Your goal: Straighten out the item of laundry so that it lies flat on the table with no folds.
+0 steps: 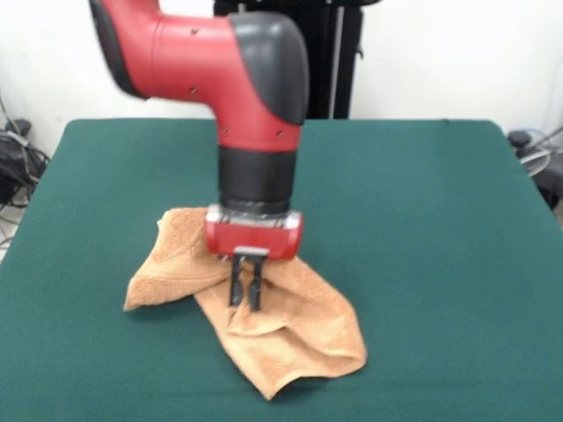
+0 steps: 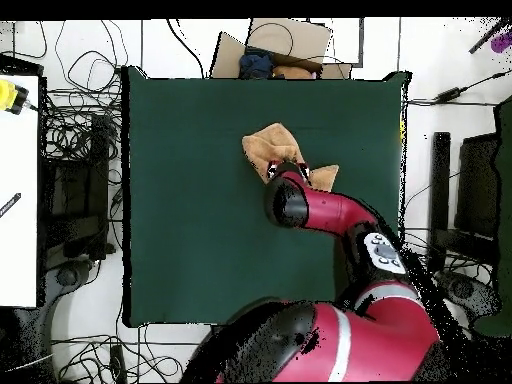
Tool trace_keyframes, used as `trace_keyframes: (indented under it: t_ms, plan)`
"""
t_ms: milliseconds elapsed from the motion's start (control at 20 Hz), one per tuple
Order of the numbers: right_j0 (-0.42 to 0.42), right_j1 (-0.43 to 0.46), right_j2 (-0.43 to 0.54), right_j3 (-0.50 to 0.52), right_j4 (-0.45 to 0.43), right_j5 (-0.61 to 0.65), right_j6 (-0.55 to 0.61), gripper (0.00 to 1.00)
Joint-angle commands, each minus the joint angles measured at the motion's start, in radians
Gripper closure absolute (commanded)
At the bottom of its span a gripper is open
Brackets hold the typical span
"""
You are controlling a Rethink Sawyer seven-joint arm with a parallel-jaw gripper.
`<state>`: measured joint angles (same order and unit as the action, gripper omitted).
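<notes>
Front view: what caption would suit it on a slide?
Red robot arm's gripper pinches a crumpled orange towel on a green table.

The front camera stands across the tabletop (image 1: 440,220) from the robot, low and close, facing the arm (image 1: 237,79) that descends from the picture's top. The overhead camera hangs high above, looking straight down, with the robot's base (image 2: 330,350) at the bottom edge. Both views share the tabletop, the arm and the towel (image 1: 290,325).

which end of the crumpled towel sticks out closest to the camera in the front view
The towel's lower-right lobe, below the gripper; the other pointed end lies farther back, to the picture's left.
</notes>
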<state>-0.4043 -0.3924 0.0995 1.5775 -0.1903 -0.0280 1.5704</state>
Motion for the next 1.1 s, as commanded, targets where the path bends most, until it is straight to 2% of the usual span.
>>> trace_keyframes:
  t_ms: [50, 200, 400, 850, 1100]
  plan:
    - [0.147, -0.192, -0.083, 0.252, 0.008, 0.053, 0.221, 1.00]
    - [0.178, -0.240, -0.125, 0.298, -0.009, 0.019, 0.214, 1.00]
    - [0.267, -0.245, -0.235, 0.325, -0.021, -0.103, 0.216, 1.00]
    - [0.260, -0.212, -0.221, 0.347, -0.005, -0.148, 0.205, 1.00]
    - [0.358, -0.211, -0.306, 0.390, 0.050, -0.194, 0.229, 1.00]
